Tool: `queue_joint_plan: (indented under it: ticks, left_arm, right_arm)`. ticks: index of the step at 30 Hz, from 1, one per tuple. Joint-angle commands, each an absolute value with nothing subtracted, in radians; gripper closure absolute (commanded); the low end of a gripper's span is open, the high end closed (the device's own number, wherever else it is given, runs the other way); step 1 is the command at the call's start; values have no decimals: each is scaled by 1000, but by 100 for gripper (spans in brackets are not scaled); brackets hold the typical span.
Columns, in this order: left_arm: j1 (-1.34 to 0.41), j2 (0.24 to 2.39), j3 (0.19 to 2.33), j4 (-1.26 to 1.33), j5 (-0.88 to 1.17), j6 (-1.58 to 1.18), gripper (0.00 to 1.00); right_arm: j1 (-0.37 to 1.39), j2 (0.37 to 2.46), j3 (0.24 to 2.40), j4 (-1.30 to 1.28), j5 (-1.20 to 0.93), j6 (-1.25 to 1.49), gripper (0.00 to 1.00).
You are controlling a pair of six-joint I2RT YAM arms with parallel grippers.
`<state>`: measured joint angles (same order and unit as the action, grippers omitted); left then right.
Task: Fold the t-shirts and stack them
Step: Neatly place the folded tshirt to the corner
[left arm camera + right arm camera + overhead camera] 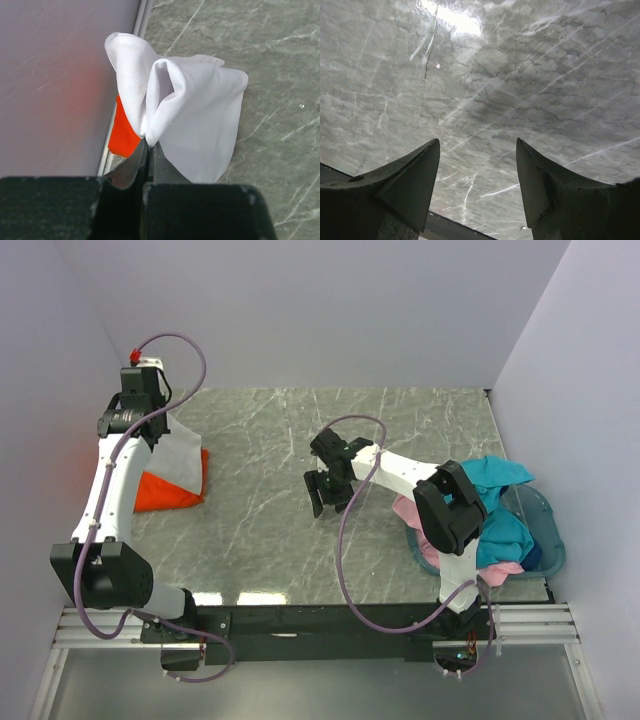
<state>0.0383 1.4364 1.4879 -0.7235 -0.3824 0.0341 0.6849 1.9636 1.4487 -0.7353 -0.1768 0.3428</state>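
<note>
Cotton looks soft and floppy, so grab a hem: left gripper clamped on the white t-shirt at nine o'clock, over the orange t-shirt; right gripper spread wide, empty

Grey marble-look table is sitting boxed in by plain pale walls, with a translucent teal basket resting at its right edge.
</note>
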Motion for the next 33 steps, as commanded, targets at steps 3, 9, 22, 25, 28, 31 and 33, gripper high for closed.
queue_joint_plan:
  ticks: [3,9,22,25,28,31,33]
  left_arm:
    - [49,1410,1480,-669,-361,46,100]
    - [106,1439,1427,-621,-307,35,100]
    - [256,1647,1511,-614,-256,29,100]
    - [288,1677,1517,-612,-261,31,100]
    - [317,1698,1523,-611,-267,32,100]
    - [342,1721,1531,-609,-268,31,100]
    - [353,1739,1545,-620,-261,23,100]
  right_arm:
    - [695,1930,1427,-715,-184,342,31]
    - [698,1913,1408,-712,-186,348,31]
    - [704,1865,1341,-686,-190,364,31]
    - [706,1865,1338,-684,-193,361,31]
    - [707,1871,1341,-690,-193,354,31]
    - [707,1878,1347,-698,-196,345,31]
    - [707,1884,1351,-703,-195,341,31]
